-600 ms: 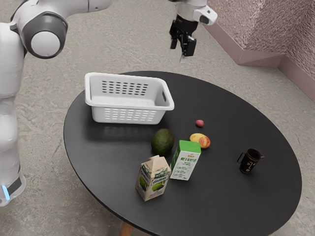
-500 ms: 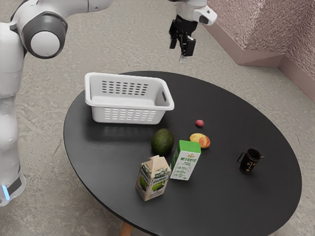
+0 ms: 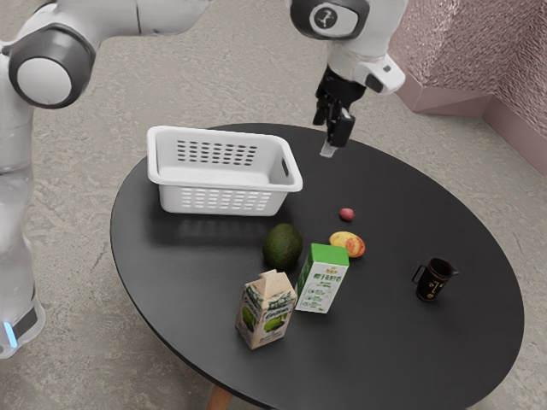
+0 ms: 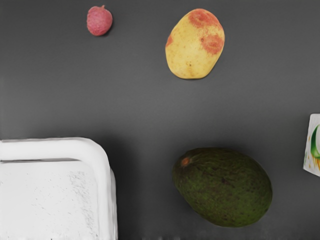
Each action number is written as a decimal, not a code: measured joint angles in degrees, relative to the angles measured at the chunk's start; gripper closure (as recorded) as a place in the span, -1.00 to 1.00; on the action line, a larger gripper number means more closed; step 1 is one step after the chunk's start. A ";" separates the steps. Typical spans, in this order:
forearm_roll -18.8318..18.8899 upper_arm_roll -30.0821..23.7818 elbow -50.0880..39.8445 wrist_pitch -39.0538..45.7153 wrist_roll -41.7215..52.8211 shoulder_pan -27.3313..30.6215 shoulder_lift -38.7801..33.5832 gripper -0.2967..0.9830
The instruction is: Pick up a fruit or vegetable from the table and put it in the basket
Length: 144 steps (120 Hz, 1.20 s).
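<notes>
High over the table's far side in the exterior view, my gripper (image 3: 326,135) stands open with nothing between its fingers. Below it on the black table lie a small red fruit (image 3: 346,214), a yellow-red mango (image 3: 347,244) and a dark green avocado (image 3: 283,248). The white basket (image 3: 224,202) stands on the exterior view's left. From above, the wrist view shows the red fruit (image 4: 99,21), mango (image 4: 195,45), avocado (image 4: 223,187) and one corner of the basket (image 4: 102,175).
Close beside the avocado and mango stands a green-topped carton (image 3: 322,279), with a beige carton (image 3: 267,310) nearer the camera. A black mug (image 3: 433,279) is toward the exterior view's right. The wrist view catches the edge of a carton (image 4: 312,150).
My hand has come lower and shifted toward the exterior view's right, nearer the table. The fruits, basket, cartons and mug have stayed put.
</notes>
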 joint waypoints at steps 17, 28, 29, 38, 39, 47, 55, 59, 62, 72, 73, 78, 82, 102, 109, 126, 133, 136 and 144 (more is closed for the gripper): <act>-0.03 -1.23 1.40 -1.67 -1.33 1.22 -0.33 -0.54; 0.93 -2.45 1.94 -3.40 -2.56 -3.65 -0.33 -0.54; 1.02 -2.44 1.86 -3.54 -2.66 -4.13 -0.35 -0.54; 1.60 -2.25 0.83 -3.89 -2.82 -6.34 -0.04 -0.53; 1.69 -2.20 0.62 -3.65 -2.63 -6.33 0.09 -0.53; 1.91 -1.87 -1.92 -0.27 0.66 -3.95 0.86 -0.53; 1.64 -1.79 -3.16 2.63 3.91 -0.97 1.31 -0.54; 1.26 -1.80 -3.34 3.77 5.33 -0.55 1.46 -0.54; 0.97 -1.87 -3.37 4.52 6.31 -0.54 1.52 -0.54; 0.23 -2.18 -3.14 6.44 9.23 -1.32 1.57 -0.54; 0.18 -2.19 -3.13 6.59 9.49 -1.41 1.58 -0.54; -0.04 -2.17 -3.42 7.28 10.77 -1.82 1.61 -0.54; -0.15 -2.14 -3.75 7.80 11.75 -1.91 1.84 -0.54; -0.71 -1.88 -3.63 12.87 17.80 1.12 9.33 -0.53; -1.75 -2.14 -0.12 14.66 19.95 4.07 13.18 -0.54; -3.31 -4.21 6.47 16.91 24.87 6.13 18.43 -0.54; -3.92 -5.83 6.83 17.08 26.84 6.03 18.72 -0.53; -4.18 -6.14 6.75 17.14 27.69 5.97 18.87 -0.53; -4.74 -6.16 5.56 17.28 29.79 6.37 19.29 -0.53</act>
